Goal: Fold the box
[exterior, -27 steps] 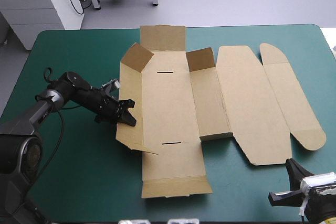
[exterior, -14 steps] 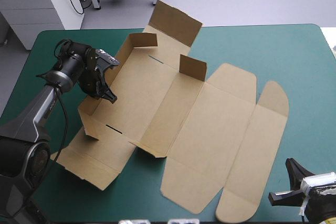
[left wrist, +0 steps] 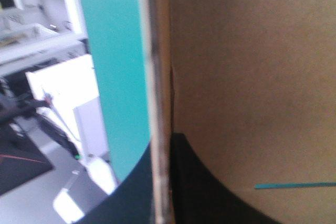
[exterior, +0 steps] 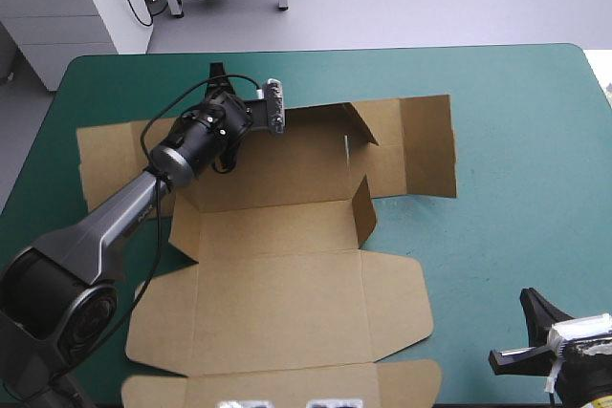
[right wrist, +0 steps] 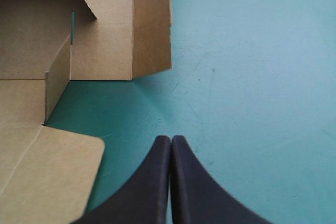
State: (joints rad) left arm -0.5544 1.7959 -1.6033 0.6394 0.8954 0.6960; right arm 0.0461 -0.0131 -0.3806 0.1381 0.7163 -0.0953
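The brown box [exterior: 287,303] lies opened out across the table's middle and left, its lid panels flat toward the near edge and short walls [exterior: 361,209] raised near its centre. My left gripper [exterior: 228,145] sits at the box's far long side. In the left wrist view the left gripper [left wrist: 163,145] is shut on the box [left wrist: 247,77], the board's edge running straight between the black fingers. My right gripper [exterior: 531,305] rests at the near right corner, shut on nothing. The right wrist view shows the right gripper [right wrist: 170,139] over bare cover, with the box [right wrist: 100,51] ahead and to one side.
Bare teal-green cover [exterior: 516,140] stretches right of the box to the table's right edge. A rounded lid flap [right wrist: 42,171] lies close beside my right gripper. The box's left end [exterior: 96,155] reaches near the table's left edge.
My left gripper has swung the box round on the table, from its long panels pointing right to them lying toward the near edge. The right arm has not moved.
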